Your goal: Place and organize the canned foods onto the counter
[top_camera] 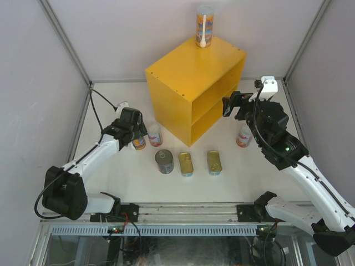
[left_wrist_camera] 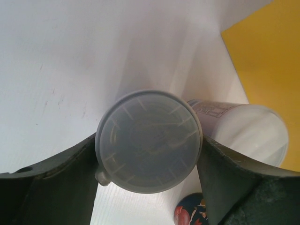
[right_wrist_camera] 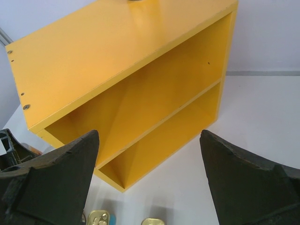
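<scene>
The left pincer pinches a lidded tall can standing toward the worktop's left edge, with a neighbouring can just beside it. The right pincer, spread, faces the yellow shelf unit, whose far top corner carries a third tall can.

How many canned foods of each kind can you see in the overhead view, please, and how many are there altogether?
Tall slim cans: 4
Dark round tin: 1
Flat rectangular gold-topped tins: 2
Total: 7
</scene>
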Motion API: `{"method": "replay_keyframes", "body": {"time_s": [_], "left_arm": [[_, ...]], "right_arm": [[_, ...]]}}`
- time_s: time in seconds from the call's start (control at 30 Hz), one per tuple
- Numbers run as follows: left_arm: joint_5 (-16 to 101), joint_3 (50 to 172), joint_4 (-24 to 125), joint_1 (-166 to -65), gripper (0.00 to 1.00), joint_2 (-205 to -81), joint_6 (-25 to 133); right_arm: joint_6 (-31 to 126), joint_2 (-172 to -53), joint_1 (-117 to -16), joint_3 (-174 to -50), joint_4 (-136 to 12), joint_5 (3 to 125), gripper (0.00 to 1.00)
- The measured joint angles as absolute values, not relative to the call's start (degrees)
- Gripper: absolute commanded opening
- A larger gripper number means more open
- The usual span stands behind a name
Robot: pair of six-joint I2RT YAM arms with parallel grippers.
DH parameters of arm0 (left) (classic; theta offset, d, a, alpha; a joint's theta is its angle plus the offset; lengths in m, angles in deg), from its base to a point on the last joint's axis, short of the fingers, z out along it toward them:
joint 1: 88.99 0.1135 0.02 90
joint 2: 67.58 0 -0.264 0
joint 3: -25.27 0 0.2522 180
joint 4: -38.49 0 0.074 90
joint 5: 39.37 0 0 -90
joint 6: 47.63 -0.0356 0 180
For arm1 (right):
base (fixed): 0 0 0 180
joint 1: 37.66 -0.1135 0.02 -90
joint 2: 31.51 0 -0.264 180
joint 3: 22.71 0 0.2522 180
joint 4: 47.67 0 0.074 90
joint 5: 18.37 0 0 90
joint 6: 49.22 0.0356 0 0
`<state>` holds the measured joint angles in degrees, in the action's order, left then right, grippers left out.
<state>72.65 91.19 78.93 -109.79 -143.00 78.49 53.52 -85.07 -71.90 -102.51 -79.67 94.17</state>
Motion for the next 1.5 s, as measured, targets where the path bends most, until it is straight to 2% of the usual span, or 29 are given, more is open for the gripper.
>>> {"method": "replay_keyframes", "body": {"time_s": [0.1,0.2,0.37,0.4,1.23,1.5], "left_arm": [[72.89,90.87,77.9,-109.79,0.54,-142.97,78.82],[73.0,90.52,76.91,-109.79,0.44,-142.91,78.78],[73.35,90.34,76.46,-109.79,0.02,-142.91,78.84],[73.35,90.34,76.43,-109.79,0.0,-142.89,78.84],[68.76,89.97,85.22,-109.59,0.0,-131.45,71.21],[64.21,100.42,93.31,-110.53,0.0,-128.94,63.67]], "right_arm": [[53.43,-85.03,-71.85,-102.51,-80.13,94.17,0.87],[53.41,-84.86,-71.77,-102.51,-80.65,94.11,0.87],[53.43,-84.57,-71.74,-102.51,-81.05,94.0,0.87],[53.43,-84.55,-71.74,-102.51,-81.05,94.0,0.87],[53.43,-84.55,-73.27,-102.51,-81.66,94.04,0.86],[51.85,-84.53,-77.01,-102.7,-82.05,93.04,0.85]]}}
